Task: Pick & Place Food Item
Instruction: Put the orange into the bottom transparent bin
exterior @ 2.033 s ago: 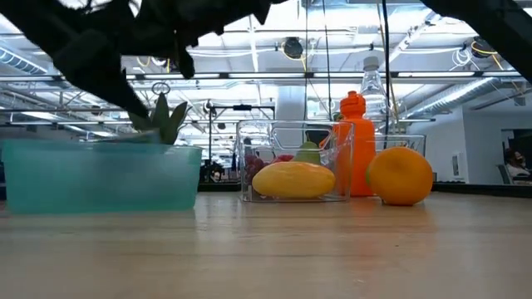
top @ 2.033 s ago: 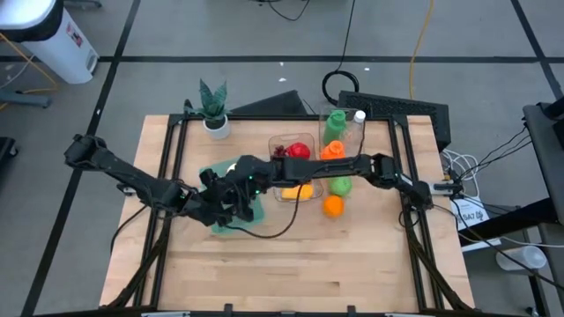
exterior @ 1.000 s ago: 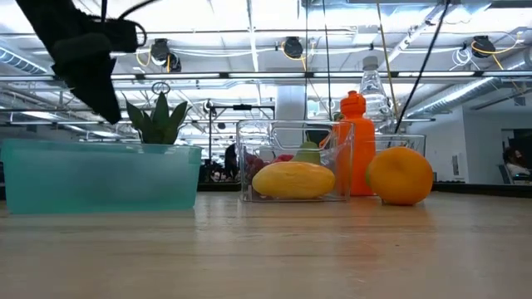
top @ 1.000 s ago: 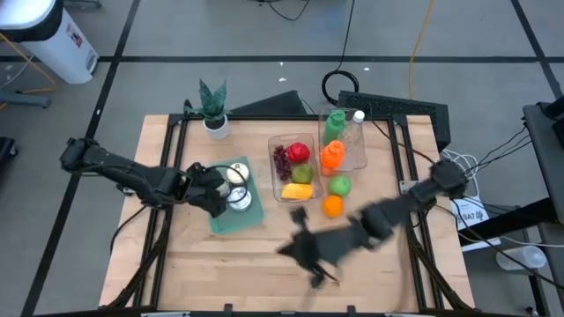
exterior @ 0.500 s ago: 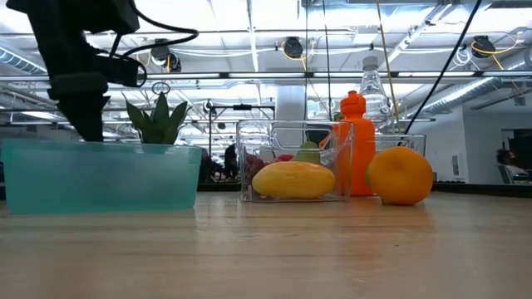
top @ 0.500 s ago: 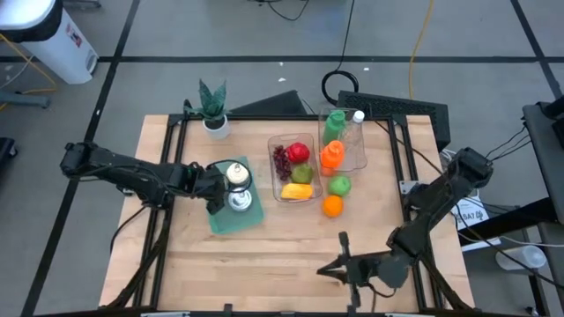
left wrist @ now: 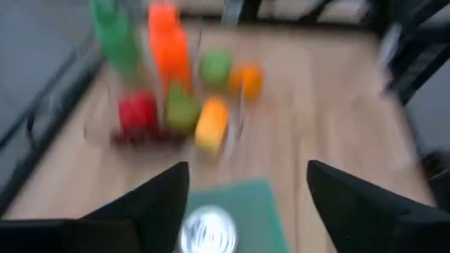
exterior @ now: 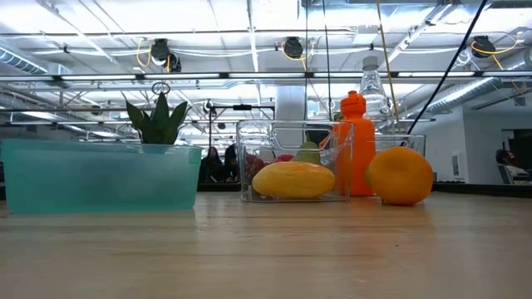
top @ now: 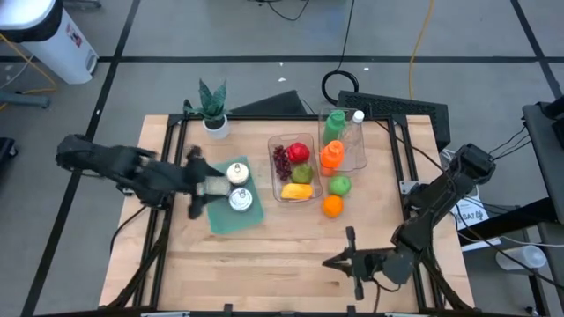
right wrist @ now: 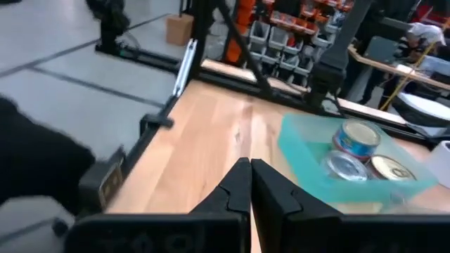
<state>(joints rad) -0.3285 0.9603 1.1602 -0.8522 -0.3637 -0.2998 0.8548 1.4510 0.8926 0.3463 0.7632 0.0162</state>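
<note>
A teal tray [top: 231, 210] on the table's left half holds round tins: one [top: 236, 172] at its far end, one [top: 240, 200] in the middle, standing on their ends; the right wrist view shows three tins [right wrist: 358, 135]. My left gripper [top: 196, 183] hovers open just left of the tray; its wrist view shows bare fingers [left wrist: 158, 204] above a tin [left wrist: 207, 228]. My right gripper [top: 330, 262] is shut near the table's front right, pointing toward the left edge, its fingertips [right wrist: 247, 172] together and holding nothing.
A clear box [top: 295, 167] at mid-table holds a red apple, grapes and a yellow fruit [exterior: 293, 180]. Right of it lie a green apple [top: 340, 186] and an orange [top: 332, 206]. Bottles [top: 332, 132] stand behind. A potted plant [top: 212, 107] is at the far left.
My left gripper has risen off the teal tray, leaving the low view; the tins stay in the tray. My right arm has folded back, carrying its shut gripper toward the near right corner.
</note>
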